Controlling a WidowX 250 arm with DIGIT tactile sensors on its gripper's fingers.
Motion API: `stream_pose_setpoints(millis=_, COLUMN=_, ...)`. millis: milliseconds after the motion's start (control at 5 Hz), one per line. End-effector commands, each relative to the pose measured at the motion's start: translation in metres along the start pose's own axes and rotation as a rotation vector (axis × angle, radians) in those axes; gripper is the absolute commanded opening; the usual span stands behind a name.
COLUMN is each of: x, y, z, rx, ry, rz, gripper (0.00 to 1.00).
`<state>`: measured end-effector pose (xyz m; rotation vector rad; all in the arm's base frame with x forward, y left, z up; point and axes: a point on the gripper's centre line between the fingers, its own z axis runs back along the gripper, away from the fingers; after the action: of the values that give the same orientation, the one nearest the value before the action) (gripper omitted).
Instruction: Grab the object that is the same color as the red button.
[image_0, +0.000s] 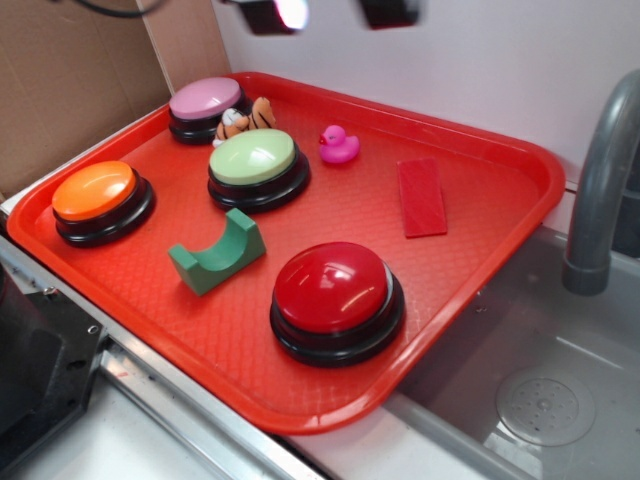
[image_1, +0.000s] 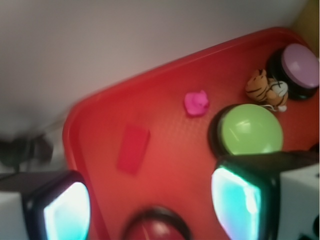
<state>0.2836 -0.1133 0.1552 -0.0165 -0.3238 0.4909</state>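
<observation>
— Walk me across the tray (image_0: 300, 415), left to right.

— Orange button (image_0: 95, 190) at the far left, then the pink-topped button (image_0: 206, 98) with a striped tiger toy (image_0: 245, 119) beside it, the green button (image_0: 253, 158), and a green arched block (image_0: 217, 254) in front. Next the red button (image_0: 333, 285) near the front edge, a pink duck (image_0: 338, 145) behind, and right of both, the object (image_0: 422, 197): a thin red slab lying flat, apart from everything.

— And your fingers?

— My gripper (image_1: 150, 202) hangs high above the tray, fingers (image_1: 65, 210) spread wide, holding nothing.

— How will the slab handle?

— I judge it light and stiff, but so low that I must come down until my tips nearly meet the tray, then pinch across its narrow width, on the long edges. Its color matches the tray, so it is easy to misjudge.
</observation>
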Motion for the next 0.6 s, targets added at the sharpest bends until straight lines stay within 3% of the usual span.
stream_pose_setpoints(millis=0, x=0.030, y=-0.033, z=-0.057, rx=0.070, ry=0.004, rz=0.140, gripper=1.00)
stream_pose_setpoints(millis=400, x=0.011, y=-0.010, z=-0.091, rx=0.094, ry=0.052, rz=0.154, gripper=1.00)
